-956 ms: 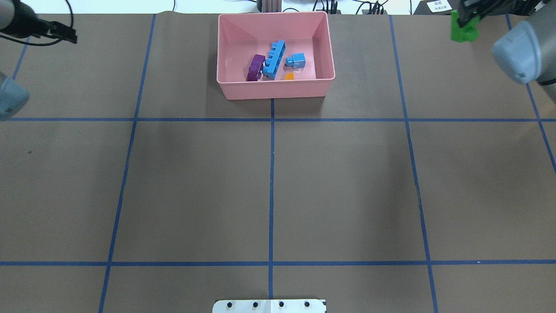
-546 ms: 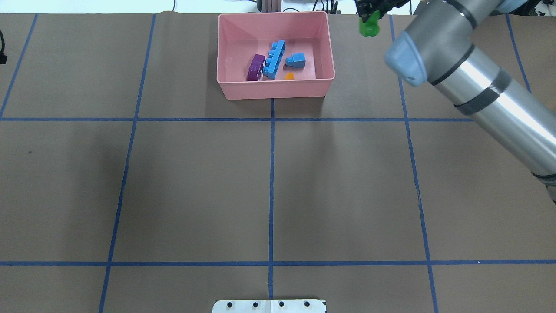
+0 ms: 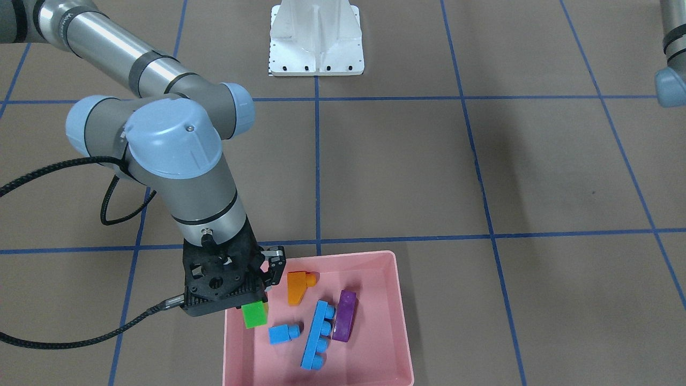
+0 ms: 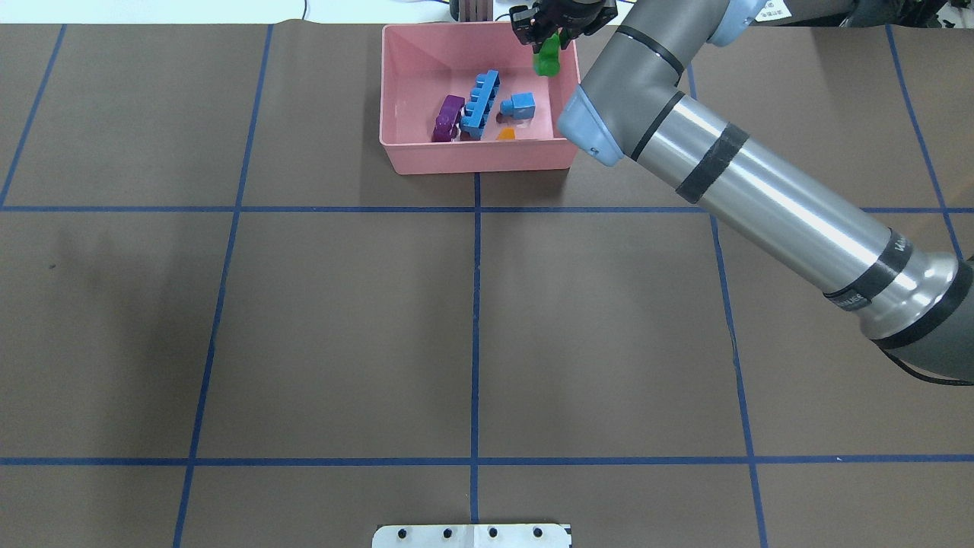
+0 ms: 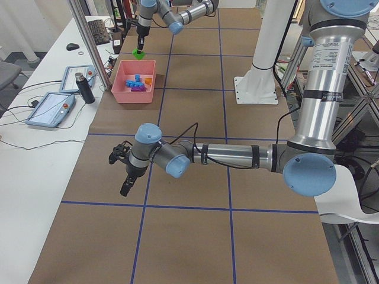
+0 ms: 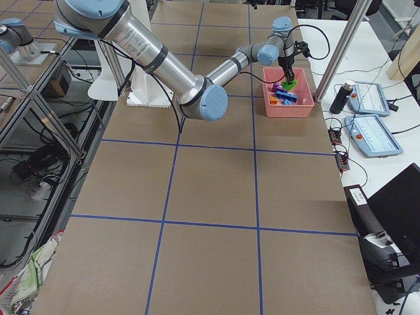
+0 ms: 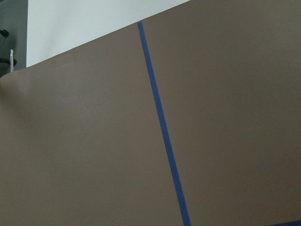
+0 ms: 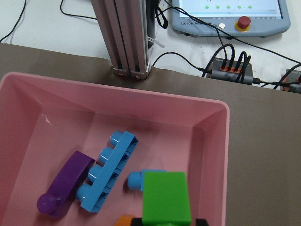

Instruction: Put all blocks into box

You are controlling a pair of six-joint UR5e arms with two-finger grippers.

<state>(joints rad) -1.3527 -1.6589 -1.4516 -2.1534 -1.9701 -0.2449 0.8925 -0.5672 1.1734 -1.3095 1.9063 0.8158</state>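
Though brown, blue-taped table (image 4: 342, 327) under pink box (image 4: 475, 157)

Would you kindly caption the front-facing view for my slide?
Right gripper holds the green brick above the pink box, which contains four other bricks.

I read the box (image 4: 479, 156) as smooth pink plastic with a soft sheen. The bricks (image 4: 479, 103) inside it and the green brick (image 3: 254, 314) above it look like glossy plastic. Beneath the box, the table cover (image 4: 342, 320) is matt brown paper. My right arm's tube (image 4: 768, 205) is shiny brushed metal.
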